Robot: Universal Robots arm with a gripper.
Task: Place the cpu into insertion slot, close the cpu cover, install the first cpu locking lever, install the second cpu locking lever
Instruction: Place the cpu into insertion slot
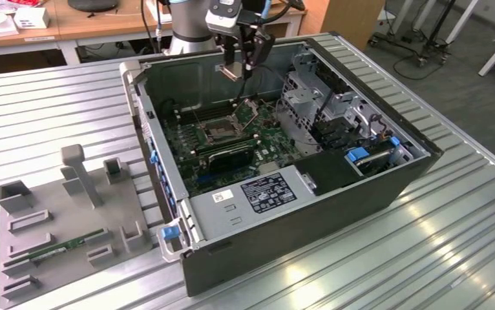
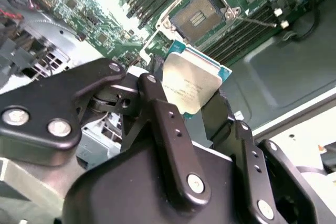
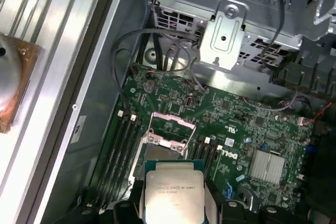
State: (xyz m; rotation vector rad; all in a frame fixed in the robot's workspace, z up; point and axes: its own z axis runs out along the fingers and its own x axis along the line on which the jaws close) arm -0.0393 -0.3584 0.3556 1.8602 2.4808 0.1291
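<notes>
My gripper (image 1: pixel 230 68) hangs over the open computer case (image 1: pixel 402 174), shut on the cpu (image 1: pixel 229 70). In both wrist views the cpu (image 2: pixel 191 80) (image 3: pixel 172 195) is a flat silver-tan square on a green backing, pinched at its edges between black fingers (image 2: pixel 157 106). Below it on the green board lies the insertion slot (image 1: pixel 219 131) (image 2: pixel 198 17), a dark square with a silver frame and nothing in it. The cpu cover (image 3: pixel 172 124) (image 1: pixel 250 107) stands tilted up at the slot's far side. A thin lever rod (image 2: pixel 257 22) sticks out beside the slot.
Long black memory slots (image 3: pixel 123 148) flank the socket, and a finned heat sink (image 3: pixel 268 167) sits on the board. A drive cage (image 1: pixel 316 97) and power supply (image 1: pixel 265 190) fill the case's other end. A grey fixture plate (image 1: pixel 58 226) with a memory stick (image 1: pixel 62 248) lies on the slatted table.
</notes>
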